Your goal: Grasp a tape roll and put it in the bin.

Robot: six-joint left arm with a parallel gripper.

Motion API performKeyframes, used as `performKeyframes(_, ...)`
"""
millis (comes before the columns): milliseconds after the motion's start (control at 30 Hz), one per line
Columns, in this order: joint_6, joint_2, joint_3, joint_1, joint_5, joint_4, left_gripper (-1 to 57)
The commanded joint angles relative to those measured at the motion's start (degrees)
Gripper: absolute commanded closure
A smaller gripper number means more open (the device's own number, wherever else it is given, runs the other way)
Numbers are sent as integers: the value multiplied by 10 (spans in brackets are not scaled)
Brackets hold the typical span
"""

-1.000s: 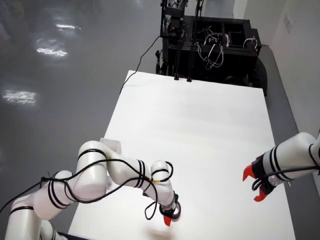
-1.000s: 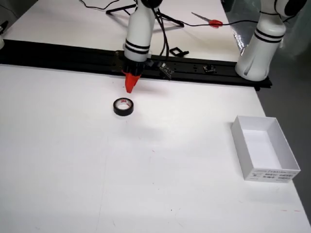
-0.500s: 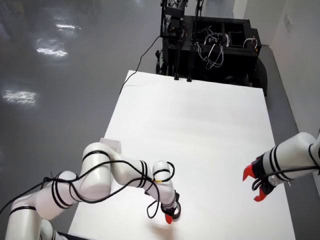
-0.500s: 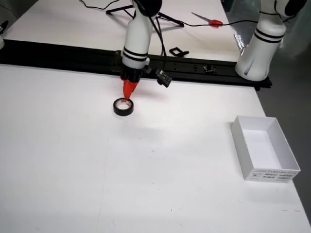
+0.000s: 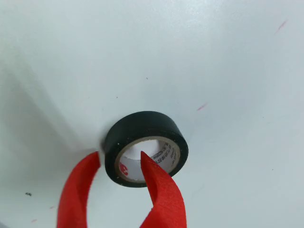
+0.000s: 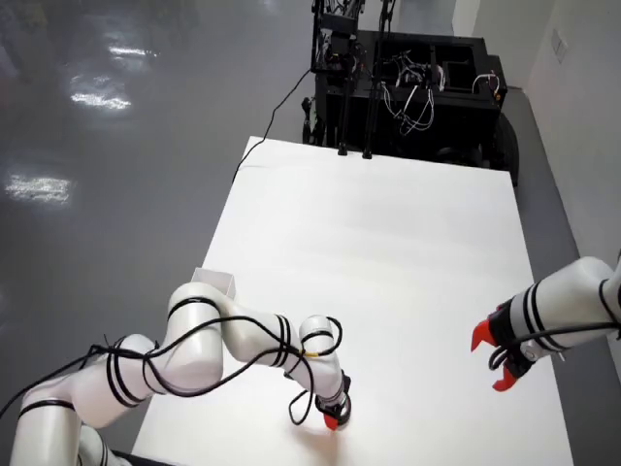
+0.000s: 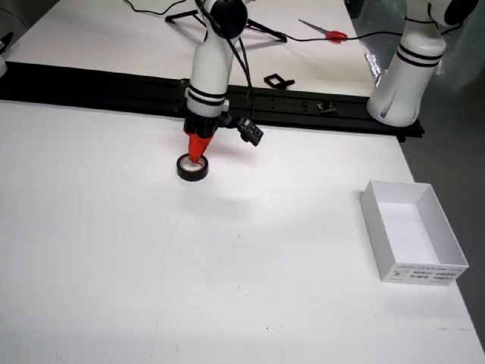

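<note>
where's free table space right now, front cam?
Front view: bare white table left of and below the tape roll, and the stretch between it and the white bin. Crowded: the roll itself with the gripper on it, and the black rail behind.

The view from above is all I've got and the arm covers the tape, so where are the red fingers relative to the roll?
Observer: In the view that rides on the gripper, one finger is inside the hole of the tape roll and the other is outside its wall.
Operator: Have they closed on it?
Observer: Not yet; the jaws are open, straddling the wall.
Operator: Is the roll flat or on edge?
Observer: Flat on the table, hole facing up.
Operator: And the bin?
Observer: In the view from the side, the white bin is empty, well to the right of the roll.
</note>
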Motion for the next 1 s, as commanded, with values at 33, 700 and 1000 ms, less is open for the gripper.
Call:
performKeyframes(33,10,13,-10,7,0,-1,529)
performKeyframes(700,36,-84,-16,19,121,50,570)
performKeyframes(1000,36,-246,110,98,158,63,570)
